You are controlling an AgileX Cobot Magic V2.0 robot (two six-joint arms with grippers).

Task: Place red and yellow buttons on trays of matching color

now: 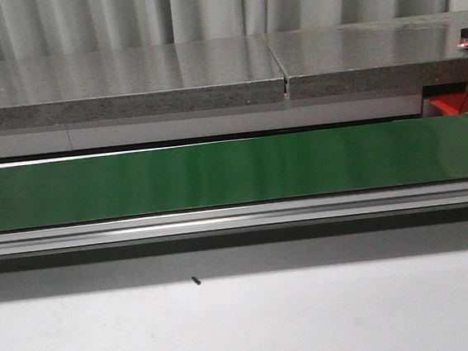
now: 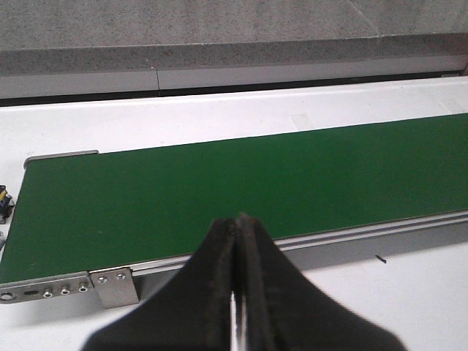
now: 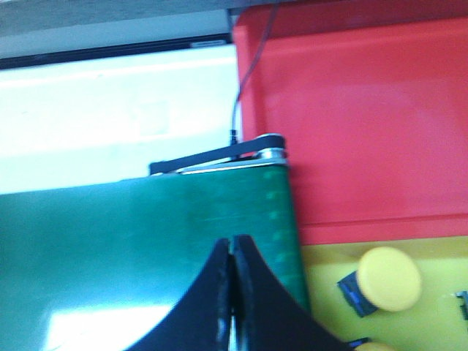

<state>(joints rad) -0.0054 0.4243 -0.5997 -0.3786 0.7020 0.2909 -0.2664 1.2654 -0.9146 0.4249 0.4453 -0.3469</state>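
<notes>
Both hands are clenched on nothing: the left hand [image 2: 235,292] hangs over the near edge of the green belt [image 2: 219,190], the right hand [image 3: 232,292] over the belt's right end. The belt itself carries no button. At least two yellow buttons [image 3: 389,278] already lie on the yellow tray [image 3: 439,252], just beside the red tray [image 3: 351,117], which shows bare. Each button looks like light, rigid plastic with a smooth domed cap, likely slippery; pinching its sides low should hold best.

Front camera faces belt [image 1: 217,173] broadside; wrist cameras overlook opposite belt ends.
</notes>
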